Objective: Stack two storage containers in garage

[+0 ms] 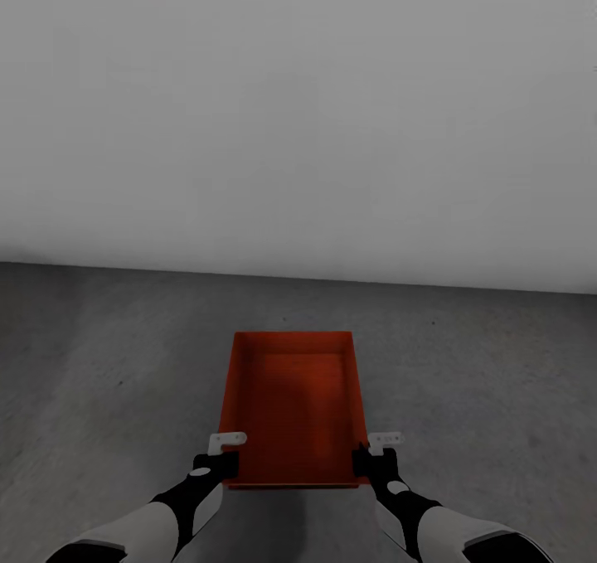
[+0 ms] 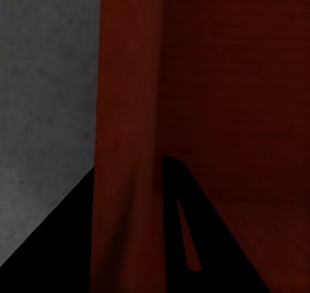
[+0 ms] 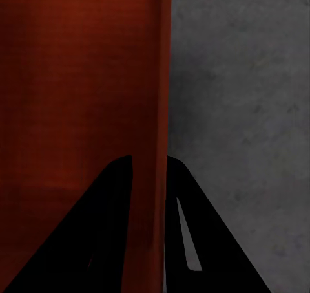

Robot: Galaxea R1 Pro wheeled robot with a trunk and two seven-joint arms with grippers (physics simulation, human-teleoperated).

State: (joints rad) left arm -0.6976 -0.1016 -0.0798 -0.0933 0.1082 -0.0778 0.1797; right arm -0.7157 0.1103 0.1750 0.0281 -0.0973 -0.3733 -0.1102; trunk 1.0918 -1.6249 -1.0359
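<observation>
Orange-red, thin-walled rectangular storage container [image 1: 292, 405] held lengthwise ahead over dark grey matte floor [image 1: 99, 364]; left hand [image 1: 217, 465] and right hand [image 1: 372, 461] each clamped on a side wall.

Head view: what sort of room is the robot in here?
Likely a garage or similar bare utility room: a dark grey concrete-like floor meets a plain white wall, unfurnished, with just the orange-red storage container held between both tools.

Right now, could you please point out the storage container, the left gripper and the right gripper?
storage container [image 1: 292, 397]: head view, inside bottom.
left gripper [image 1: 222, 455]: head view, fingertips at left wall.
right gripper [image 1: 370, 453]: head view, fingertips at right wall.
</observation>
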